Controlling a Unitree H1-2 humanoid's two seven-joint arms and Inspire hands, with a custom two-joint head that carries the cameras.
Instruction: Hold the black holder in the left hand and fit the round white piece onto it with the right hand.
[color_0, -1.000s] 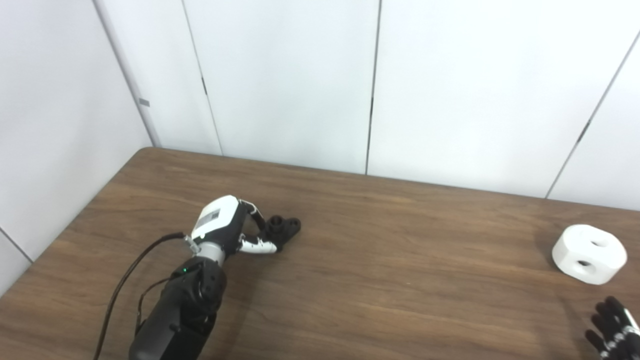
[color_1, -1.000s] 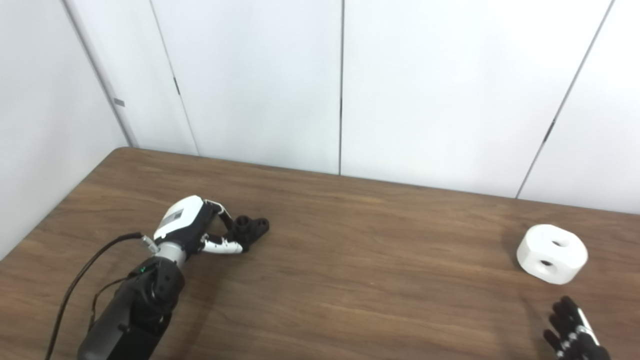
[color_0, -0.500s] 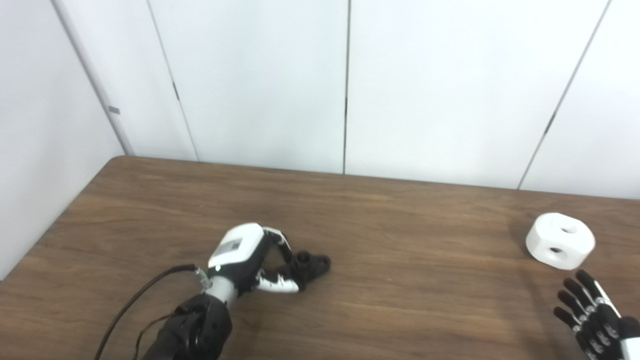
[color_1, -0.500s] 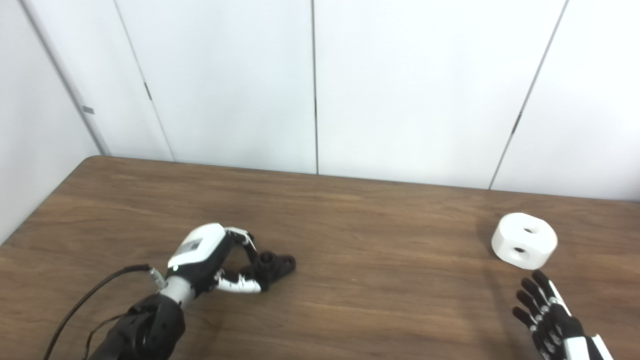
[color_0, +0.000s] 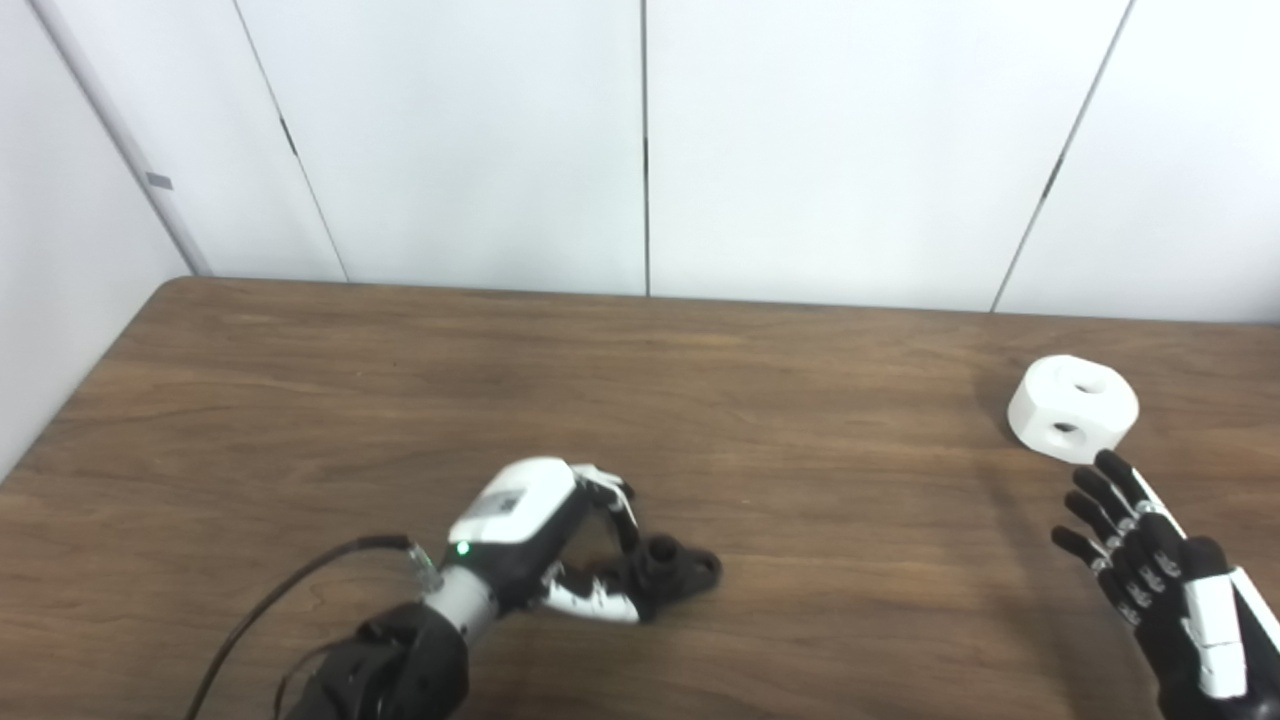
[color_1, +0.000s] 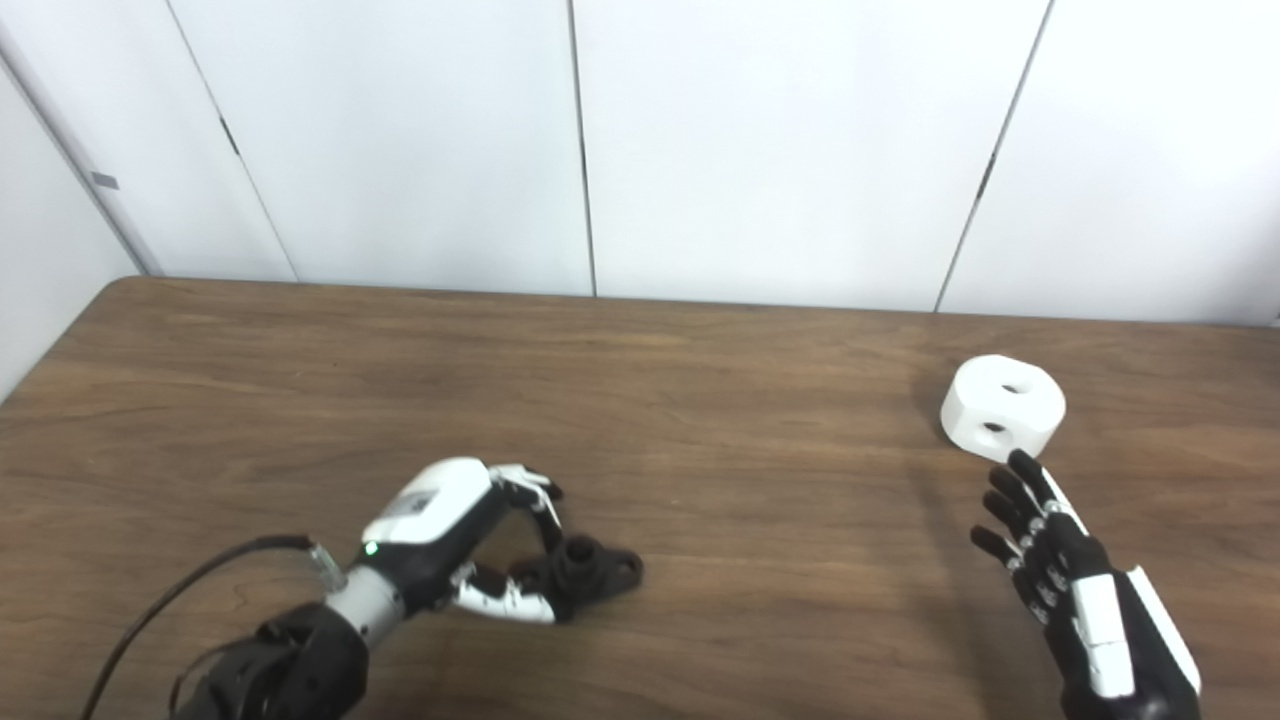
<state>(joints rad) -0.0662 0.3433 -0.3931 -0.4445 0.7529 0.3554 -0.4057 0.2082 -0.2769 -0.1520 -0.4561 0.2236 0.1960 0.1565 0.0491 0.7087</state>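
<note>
So the left hand (color_0: 545, 545) is pinching the black holder (color_0: 680, 572) on the table (color_0: 300, 400), while the right hand (color_1: 1060, 575), fingers spread and empty, sits just beside the round white piece (color_1: 1003, 407).

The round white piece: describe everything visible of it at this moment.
The round white piece is a squat, matte white puck, plastic by the look, with one round hole in its top face and another in the side facing the camera. It sits flat on the wooden table near the far right. Nothing holds it: the right hand, open with fingers spread, is just in front of it, fingertips close; contact cannot be told.
</note>
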